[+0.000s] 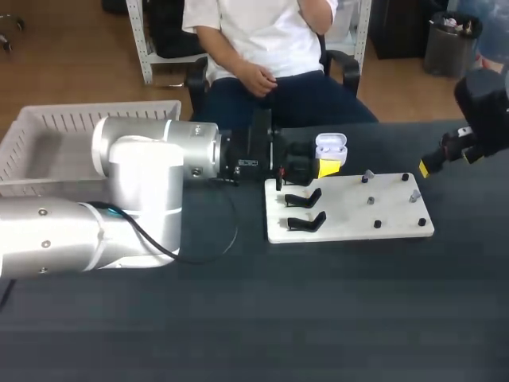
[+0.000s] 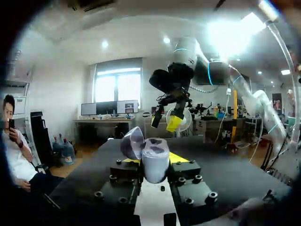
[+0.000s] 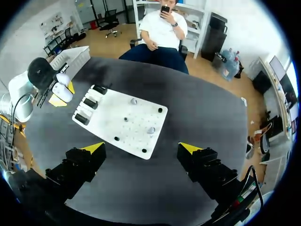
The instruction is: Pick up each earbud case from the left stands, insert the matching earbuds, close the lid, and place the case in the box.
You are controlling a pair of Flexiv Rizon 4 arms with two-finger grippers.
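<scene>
An open white earbud case [image 2: 155,162] is held clamped between the fingers of the left gripper [image 1: 320,165], with its lid tipped back, over the stand end of the white board [image 1: 354,208]. Three black stands [image 1: 304,197] are recorded just beside it on the board. The right gripper [image 3: 141,149] is held above the tabletop [image 1: 318,310] off the board's opposite end, fingers set wide apart.

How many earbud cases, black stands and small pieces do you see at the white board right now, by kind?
Open earbud case: 1
Black stands: 3
Small grey pieces: 3
Small black pieces: 3
Total: 10
</scene>
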